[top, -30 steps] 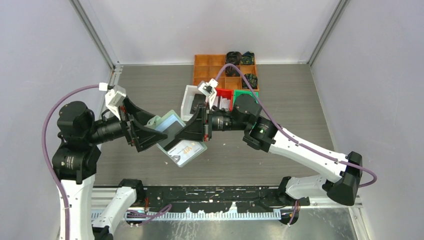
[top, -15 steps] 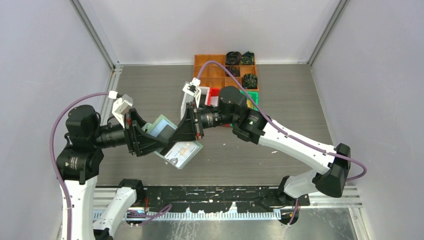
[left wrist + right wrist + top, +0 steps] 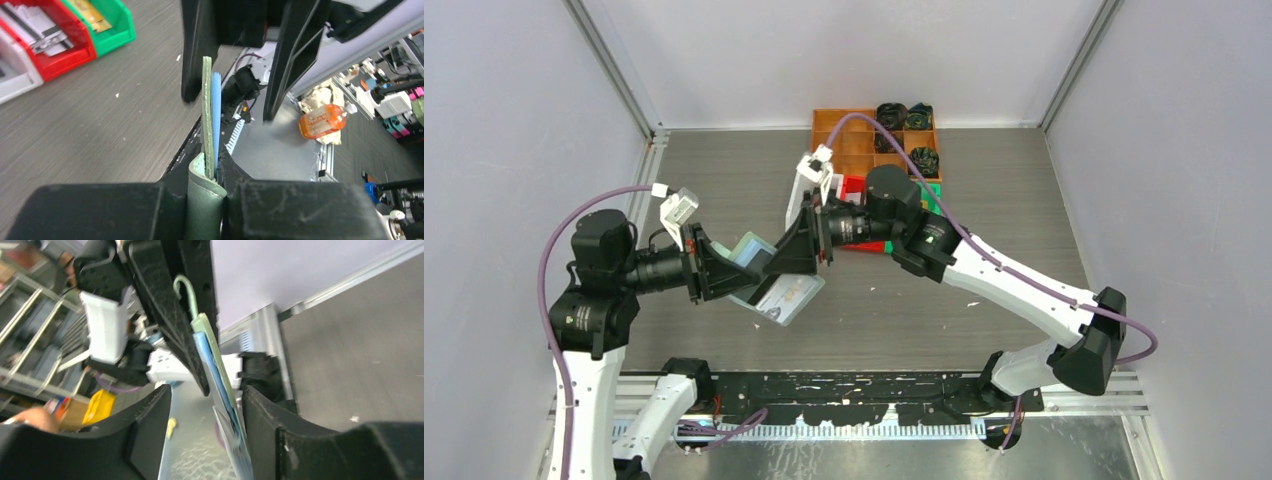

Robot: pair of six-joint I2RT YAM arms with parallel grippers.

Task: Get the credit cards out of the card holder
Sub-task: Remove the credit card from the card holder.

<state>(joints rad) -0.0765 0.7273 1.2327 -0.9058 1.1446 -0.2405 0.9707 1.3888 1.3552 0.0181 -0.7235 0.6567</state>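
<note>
Top external: orange tray (image 3: 842,142) at the table's (image 3: 1024,200) 12 o'clock, dark bundles (image 3: 923,160) in its right cells. Left wrist: red bin (image 3: 65,62) holds white cards (image 3: 42,31), green bin (image 3: 119,36) a gold card (image 3: 91,11). Left jaws pinched on the holder's (image 3: 206,115) fold, holder roughly flat above the table. Right jaws wide, straddling the holder's free edge at 3 o'clock of the left jaws. Contact unclear.

Bare table (image 3: 1024,200) lies right; bins (image 3: 65,62) (white, red, green) stand just behind the right hand (image 3: 779,262).
</note>
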